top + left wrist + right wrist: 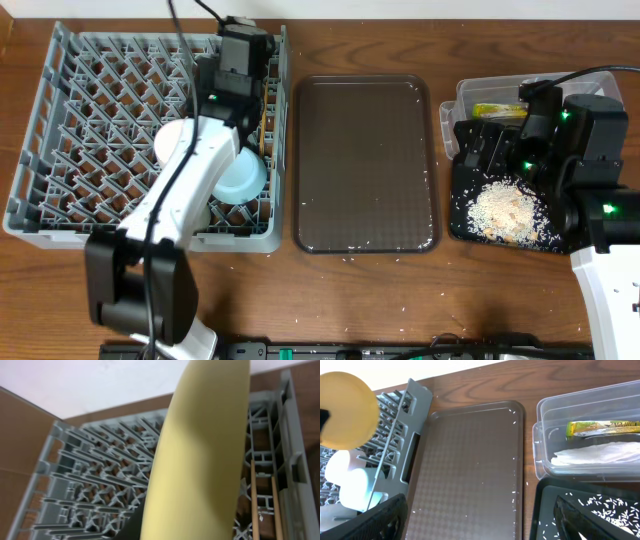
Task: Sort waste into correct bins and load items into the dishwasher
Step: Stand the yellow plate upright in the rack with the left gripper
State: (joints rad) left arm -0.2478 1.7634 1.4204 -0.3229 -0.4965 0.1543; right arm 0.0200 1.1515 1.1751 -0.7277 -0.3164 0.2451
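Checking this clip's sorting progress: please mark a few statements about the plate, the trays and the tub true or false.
1. The yellow plate is up on edge over the dish rack. True.
2. The brown tray holds a bowl. False: only a few scattered crumbs lie on it.
3. The wrapper lies in the clear tub. True.
4. The rice is piled in the clear tub. False: it is piled in the black tray.

Left arm (190,190) stretched forward, left gripper (245,48) clamped on yellow plate (200,460), right gripper (480,500) spread wide
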